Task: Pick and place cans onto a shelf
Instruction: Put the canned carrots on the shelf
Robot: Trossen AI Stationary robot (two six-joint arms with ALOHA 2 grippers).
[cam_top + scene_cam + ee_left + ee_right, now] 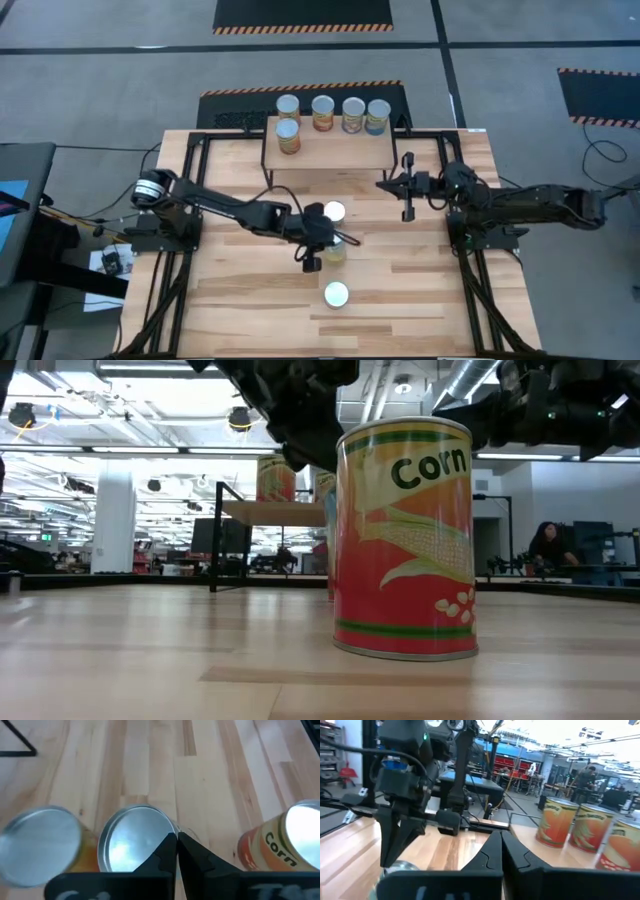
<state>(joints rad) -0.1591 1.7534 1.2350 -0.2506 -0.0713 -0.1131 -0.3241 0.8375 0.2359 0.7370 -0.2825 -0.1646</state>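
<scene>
1. Cans, high view: five stood on the shelf [327, 148], four in a back row [333, 112] and one orange can [288, 135] in front. Three more on the worktop [240, 300]: one [334, 211] near the shelf, one [336, 294] nearer the front edge, one [335, 250] between them, beside the left end effector [311, 262], which was clenched, empty. Right end effector [408, 213] clenched too, near the shelf's right end, holding nothing.
2. Low view: corn can [405, 540] upright, close up; shelf [272, 512] behind.
3. Left wrist: fingers [169, 851] pressed together over a can top [134, 837]; two other cans beside.
4. Right wrist: fingers [492, 851] together; three cans [556, 821] on shelf.
</scene>
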